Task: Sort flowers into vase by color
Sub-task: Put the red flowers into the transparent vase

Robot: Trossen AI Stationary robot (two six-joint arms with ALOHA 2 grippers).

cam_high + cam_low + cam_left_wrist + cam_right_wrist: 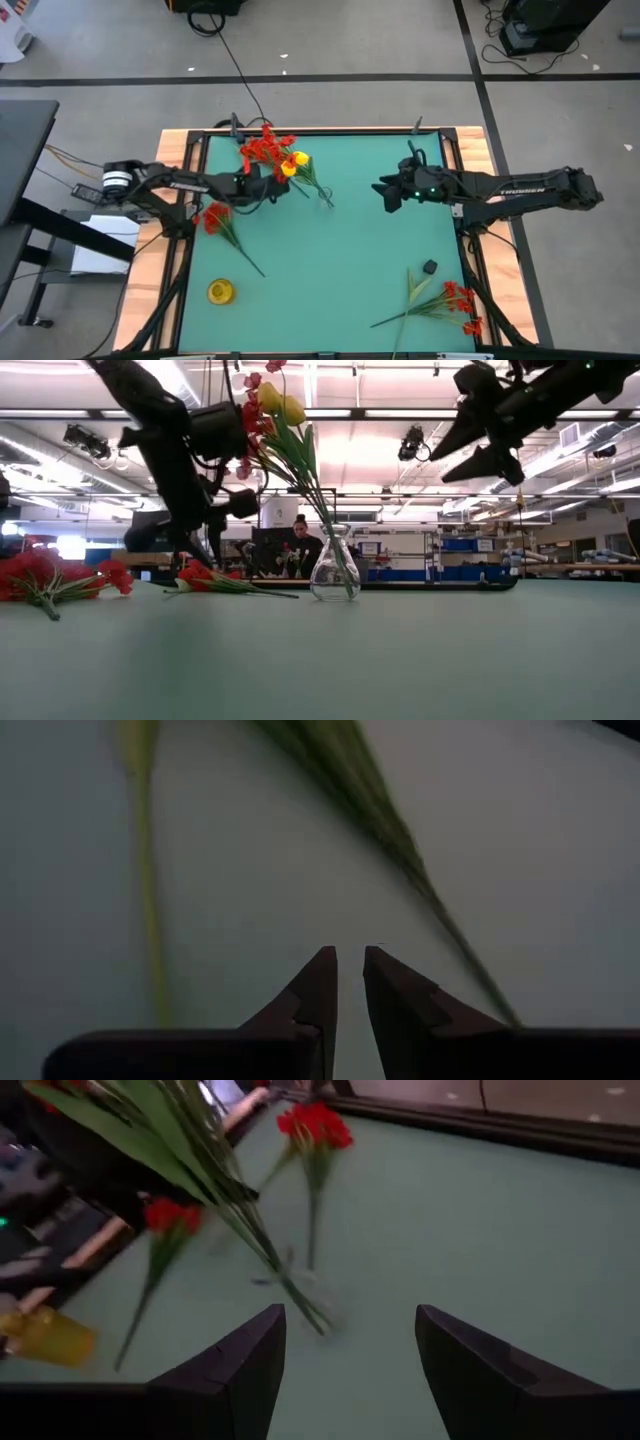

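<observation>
Table [330,250] seen from above, green-topped, with a clear glass vase [327,200] near the middle toward the far edge, stems leaning out of it to a red and yellow bunch [272,152]. Left gripper [262,187] just beside that bunch, on the near side of the blossoms, left of the vase. Right gripper [385,190] raised to the right of the vase, apart from it. Loose red sprig [222,225] on the mat under the left arm; yellow jar [220,291] nearer the front left; more red flowers [452,300] at the front right corner, a small dark object [429,267] just behind them.

Low view: vase [335,570] upright, bunch [272,405] fanning up and left, left gripper [240,505] beside the stems. Red sprigs [60,578] flat at the far left, another [210,577] farther back. Person [300,540] standing in the room behind.

Left wrist view: fingertips [322,975] nearly together, only a narrow slit between, nothing pinched — blurred green stems [390,830] ahead of them, untouched.

Right wrist view: fingers [245,1365] spread wide and empty — vase stems [230,1200] and two red sprigs [315,1130] well beyond them.
</observation>
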